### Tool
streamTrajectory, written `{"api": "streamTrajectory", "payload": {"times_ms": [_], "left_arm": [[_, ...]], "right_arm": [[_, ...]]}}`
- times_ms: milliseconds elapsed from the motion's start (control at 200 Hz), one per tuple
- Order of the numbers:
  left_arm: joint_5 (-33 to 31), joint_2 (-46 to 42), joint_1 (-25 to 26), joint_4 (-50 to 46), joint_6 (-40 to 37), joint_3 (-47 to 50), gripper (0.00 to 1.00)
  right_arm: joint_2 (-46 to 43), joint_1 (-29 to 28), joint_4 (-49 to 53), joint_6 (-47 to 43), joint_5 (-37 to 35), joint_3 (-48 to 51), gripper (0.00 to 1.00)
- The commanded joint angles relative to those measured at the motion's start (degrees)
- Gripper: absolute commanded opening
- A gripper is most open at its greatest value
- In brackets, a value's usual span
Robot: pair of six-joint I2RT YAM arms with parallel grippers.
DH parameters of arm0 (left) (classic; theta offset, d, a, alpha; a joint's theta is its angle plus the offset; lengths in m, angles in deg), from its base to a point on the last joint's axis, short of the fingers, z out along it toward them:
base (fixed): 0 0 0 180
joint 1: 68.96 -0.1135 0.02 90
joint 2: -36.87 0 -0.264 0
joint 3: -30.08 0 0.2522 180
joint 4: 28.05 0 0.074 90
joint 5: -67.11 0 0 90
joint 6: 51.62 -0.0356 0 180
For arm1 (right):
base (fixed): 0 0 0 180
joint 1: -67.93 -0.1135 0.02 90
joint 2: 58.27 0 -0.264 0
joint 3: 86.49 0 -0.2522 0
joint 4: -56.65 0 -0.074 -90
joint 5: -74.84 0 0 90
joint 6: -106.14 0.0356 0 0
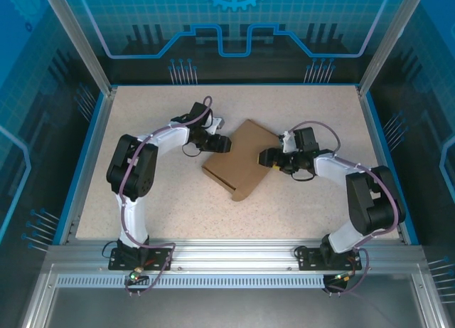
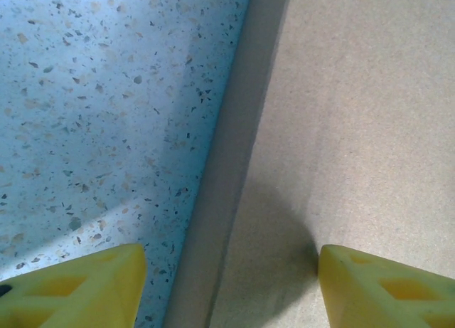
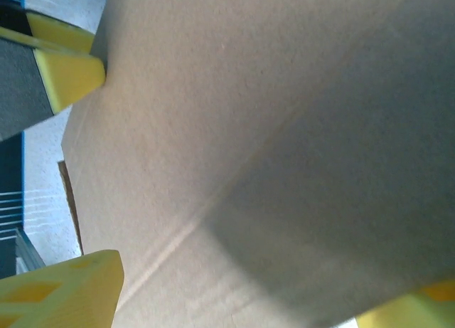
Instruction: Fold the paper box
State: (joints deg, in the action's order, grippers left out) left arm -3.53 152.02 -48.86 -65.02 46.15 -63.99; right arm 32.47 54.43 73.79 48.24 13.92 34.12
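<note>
At the middle of the worktop (image 1: pixel 142 200): we see the paper box (image 1: pixel 240 161), plain brown cardboard, lying low and turned like a diamond, one corner toward the lower edge of the frame.
Box shape: from above it looks folded over on itself. A raised lip shows at its lower corner. We cannot tell how far the flaps are tucked.
Left gripper (image 1: pixel 220 143): it sits at the box's upper left edge, with its arm curving in from the left of the frame.
Left gripper state: released. In the left wrist view its yellow fingers (image 2: pixel 78 289) stand wide apart at the bottom corners. One is over the speckled worktop and the other over the cardboard, and the box's edge runs up between them.
Right gripper (image 1: pixel 264 157): it is at the box's right edge, reaching in from the right of the frame.
Right gripper state: released, as far as we can see. In the right wrist view its yellow fingers (image 3: pixel 57 292) sit far apart at the bottom corners, with a broad cardboard panel across the space between them. We cannot tell whether either pad touches it.
Crease: a faint fold line runs diagonally over that panel, with the lower right part in shadow.
Upper left of the right wrist view: another yellow fingertip (image 3: pixel 67 75) rests against the cardboard's far edge.
Worktop surface: pale and speckled, bounded by a blue rim.
</note>
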Motion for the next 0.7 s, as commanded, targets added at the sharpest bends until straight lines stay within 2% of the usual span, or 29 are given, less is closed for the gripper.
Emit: {"api": "streamTrajectory", "payload": {"times_ms": [0, 420, 695], "left_arm": [[0.66, 1.49, 0.29, -2.44, -0.91, 0.38, 0.64], [2.86, 1.56, 1.84, -0.58, 0.31, 2.86, 0.54], [5.22, 1.22, 2.86, 0.47, 1.03, 3.65, 0.53]], "right_arm": [[2.13, -0.46, -5.77, 2.86, 1.43, 1.00, 0.81], [7.96, -2.92, -13.13, 4.55, 4.88, -0.19, 0.67], [2.61, -3.07, -17.17, 6.22, 4.60, 2.08, 0.65]]}}
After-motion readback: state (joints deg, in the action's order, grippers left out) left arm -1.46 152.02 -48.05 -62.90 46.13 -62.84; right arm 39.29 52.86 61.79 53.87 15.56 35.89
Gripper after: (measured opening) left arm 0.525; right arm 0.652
